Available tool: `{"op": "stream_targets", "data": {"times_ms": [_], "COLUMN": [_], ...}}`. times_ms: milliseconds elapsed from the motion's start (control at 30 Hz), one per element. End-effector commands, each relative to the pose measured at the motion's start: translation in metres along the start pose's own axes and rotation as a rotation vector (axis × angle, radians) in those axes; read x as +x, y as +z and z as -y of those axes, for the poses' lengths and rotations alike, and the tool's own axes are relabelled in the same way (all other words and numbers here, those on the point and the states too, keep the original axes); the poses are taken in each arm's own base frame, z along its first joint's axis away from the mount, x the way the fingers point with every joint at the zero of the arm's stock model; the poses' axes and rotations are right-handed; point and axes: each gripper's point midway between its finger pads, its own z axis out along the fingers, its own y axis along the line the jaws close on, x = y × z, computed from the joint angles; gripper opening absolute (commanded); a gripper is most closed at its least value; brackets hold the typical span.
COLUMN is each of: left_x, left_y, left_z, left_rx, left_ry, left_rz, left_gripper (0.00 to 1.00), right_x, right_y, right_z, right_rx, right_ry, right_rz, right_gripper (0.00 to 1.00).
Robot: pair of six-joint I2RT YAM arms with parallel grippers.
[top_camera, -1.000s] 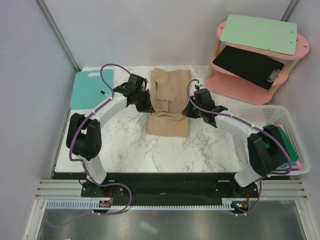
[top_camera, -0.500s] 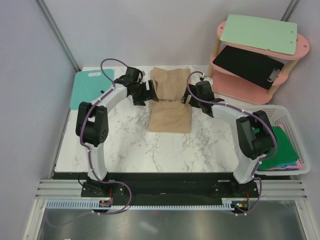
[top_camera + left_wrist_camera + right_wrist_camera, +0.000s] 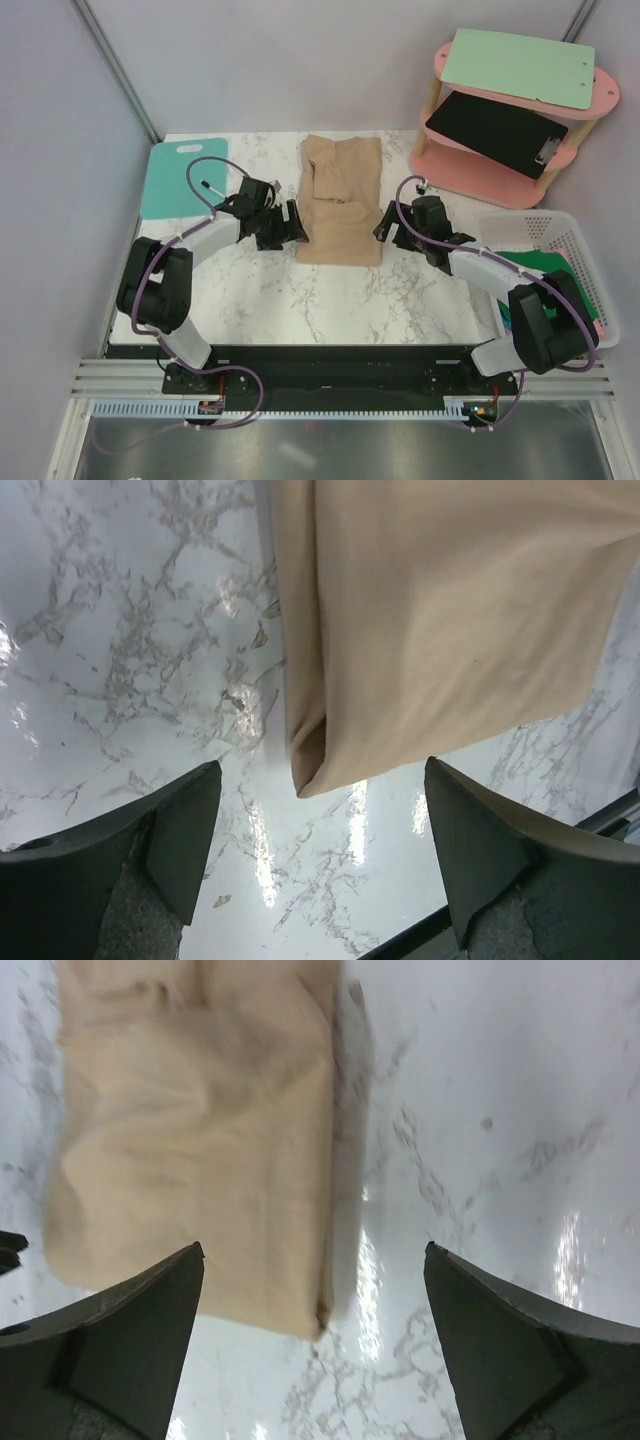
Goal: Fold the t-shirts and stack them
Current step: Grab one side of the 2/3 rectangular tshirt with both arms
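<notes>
A tan t-shirt lies partly folded lengthwise on the marble table, reaching from the back edge toward the middle. My left gripper stands open just left of its near left corner, touching nothing. In the left wrist view that near corner of the tan t-shirt lies ahead of the wide-apart fingers. My right gripper is open just right of the near right corner. The right wrist view has the tan t-shirt ahead and to the left, nothing between the fingers.
A teal cutting board lies at the back left. A pink two-tier shelf with a green board and a black clipboard stands at the back right. A white basket holding green and other folded clothes sits at the right edge.
Both grippers were shut on the shirt's sides a second ago. They opened, let the cloth drop, and drew back toward me to its near corners. The shirt now lies flatter.
</notes>
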Motion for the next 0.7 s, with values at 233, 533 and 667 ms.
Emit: {"op": "stream_targets", "data": {"times_ms": [233,533,667], "left_x": [0.016,0.031,0.038], "left_y": [0.027,0.035,0.033], "left_z": [0.011,0.012,0.010], "left_rx": [0.083,0.088,0.080], "left_ry": [-0.031,-0.039,-0.057], "left_rz": [0.009,-0.024,-0.033], "left_gripper": [0.77,0.05,0.02], "right_x": [0.084,0.111,0.121], "right_y": [0.003,0.016,0.018], "right_z": [0.013,-0.001,-0.015], "right_rx": [-0.075,-0.198,-0.255], "right_ry": [0.148,0.250,0.258], "right_rz": [-0.197,-0.261,-0.307], "right_gripper": [0.90,0.67,0.49]}}
